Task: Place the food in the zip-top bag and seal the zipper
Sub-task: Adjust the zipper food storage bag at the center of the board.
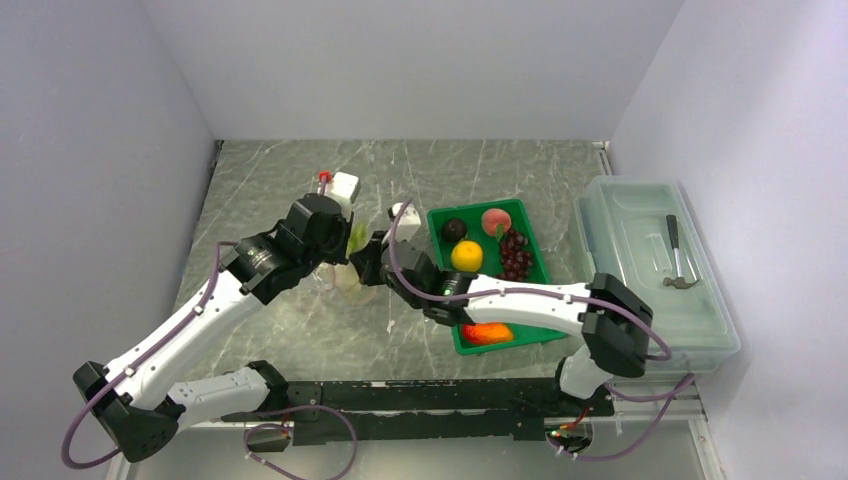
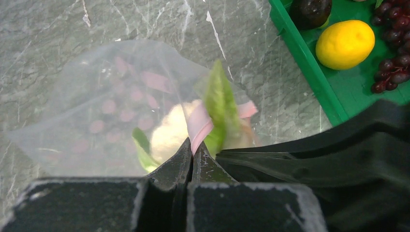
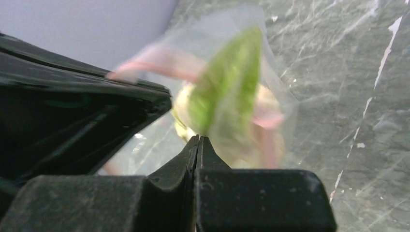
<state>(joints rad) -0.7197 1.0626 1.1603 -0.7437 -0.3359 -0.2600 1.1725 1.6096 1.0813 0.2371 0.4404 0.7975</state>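
The zip-top bag [image 2: 87,116] hangs above the table between both grippers, with the green-leaved white cauliflower [image 2: 220,101] inside it. My left gripper [image 2: 193,142] is shut on the pink zipper [image 2: 200,124] at the bag's mouth. My right gripper [image 3: 198,140] is shut and empty, right by the cauliflower [image 3: 227,92]. In the top view the two grippers [image 1: 338,262] [image 1: 362,268] meet over the bag [image 1: 350,278]. The lemon [image 1: 466,256], grape bunch [image 1: 515,255], small dark fruit [image 1: 455,229], a pink round fruit [image 1: 496,221] and the red-orange fruit [image 1: 487,333] lie in the tray.
The green tray [image 1: 480,205] stands right of the bag, partly under my right arm. A large clear lidded box [image 1: 640,215] with a grey hammer [image 1: 678,255] sits at the far right. Walls close in the table on three sides.
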